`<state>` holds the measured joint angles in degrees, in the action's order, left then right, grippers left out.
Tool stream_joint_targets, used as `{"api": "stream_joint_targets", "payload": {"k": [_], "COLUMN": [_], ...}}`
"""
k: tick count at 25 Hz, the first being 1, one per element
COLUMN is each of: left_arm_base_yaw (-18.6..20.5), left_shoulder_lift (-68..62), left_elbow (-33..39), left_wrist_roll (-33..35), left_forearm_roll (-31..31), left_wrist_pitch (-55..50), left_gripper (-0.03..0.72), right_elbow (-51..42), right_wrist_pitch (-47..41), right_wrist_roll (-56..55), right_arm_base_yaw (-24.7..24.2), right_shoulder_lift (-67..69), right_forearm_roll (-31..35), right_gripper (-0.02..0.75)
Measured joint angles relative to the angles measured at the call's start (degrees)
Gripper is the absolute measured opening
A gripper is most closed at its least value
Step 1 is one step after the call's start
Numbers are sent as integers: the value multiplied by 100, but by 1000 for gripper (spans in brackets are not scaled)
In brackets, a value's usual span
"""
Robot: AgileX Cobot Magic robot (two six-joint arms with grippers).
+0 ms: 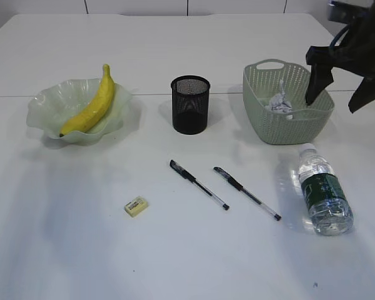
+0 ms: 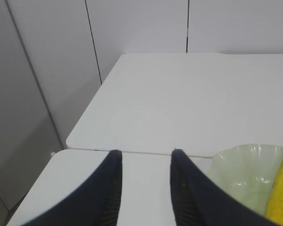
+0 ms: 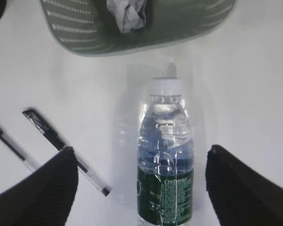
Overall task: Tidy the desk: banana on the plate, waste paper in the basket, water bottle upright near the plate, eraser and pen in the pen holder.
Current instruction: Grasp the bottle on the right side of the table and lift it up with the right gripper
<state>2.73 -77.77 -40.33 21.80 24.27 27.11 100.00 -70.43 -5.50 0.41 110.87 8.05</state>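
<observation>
Banana (image 1: 90, 105) already lies in the green plate (image 1: 45, 112); crumpled waste paper (image 1: 279, 101) sits inside the green basket (image 1: 286, 128). Step in hand is judged to be the water bottle (image 3: 166, 155), lying on its side just in front of the basket, cap toward it.

Right gripper (image 3: 141, 188) is held above the bottle with its jaws spread wide, one on each side of the body, nothing gripped. Left gripper (image 2: 144, 186) is parted and empty, held level well back from the plate.

For a clean pick, the jaws would best be lowered astride the labelled middle and closed across the width, not the slick cap end.

Two pens (image 1: 199, 185) and the eraser (image 1: 135, 205) remain on the table, apart from the mesh pen holder (image 1: 190, 104).
</observation>
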Motion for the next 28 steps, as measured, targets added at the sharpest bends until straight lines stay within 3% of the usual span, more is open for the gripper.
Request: {"api": "stream_joint_targets", "payload": {"k": [10,28], "left_arm_base_yaw": [0,0], "left_shoulder_lift": [0,0], "left_elbow": [0,0], "left_wrist_roll": [0,0], "left_forearm_roll": [0,0], "left_wrist_pitch": [0,-176], "left_gripper": [236,236], "right_elbow": [-1229,-1239], "right_wrist_pitch": [11,73], "right_wrist_roll": [-71,-93], "right_arm_base_yaw": [0,0], "right_shoulder_lift": [60,714], "right_forearm_roll": [38,241], "right_gripper": [636,636]}}
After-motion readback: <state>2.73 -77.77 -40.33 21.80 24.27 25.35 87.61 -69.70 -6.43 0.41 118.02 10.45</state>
